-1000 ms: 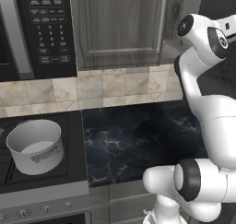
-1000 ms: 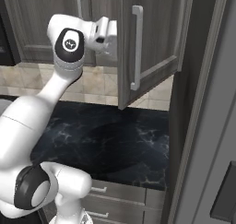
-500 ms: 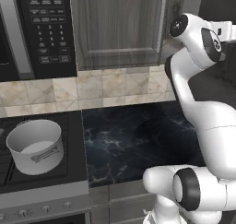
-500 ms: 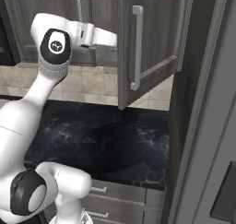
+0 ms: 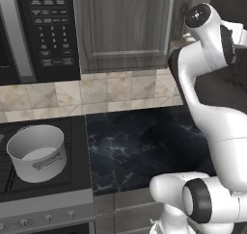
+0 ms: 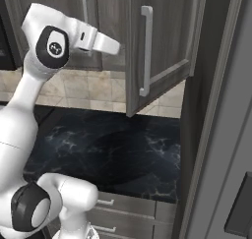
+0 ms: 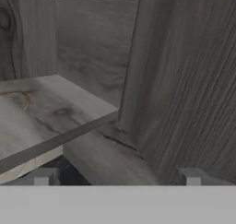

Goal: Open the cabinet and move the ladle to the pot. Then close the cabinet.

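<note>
Wrist has swung round since a second ago, tool (image 7: 117,177) now aimed into the cabinet (image 6: 162,41), fingers spread wide with nothing between them; hand view looks at a wood-grain shelf (image 7: 50,108) and inner wall. Right door hangs open over the dark marble worktop (image 5: 140,141), left door shut. Pot (image 5: 37,152) sits on the stove, well left. Can't make out the ladle

Grey-brown wood grain, matt, on the cabinet (image 5: 123,28) doors, with brushed silver metal bar handle (image 6: 145,51). Same grained wood on the cabinet shelf (image 7: 50,108) inside. Light-grey satin metal on the pot (image 5: 37,152), paler within. Dark marbled stone, glossy, with white veins, on the surface (image 5: 140,144). Beige matt stone tile on the backsplash (image 5: 87,93). Black glossy plastic on the microwave (image 5: 48,31).
</note>
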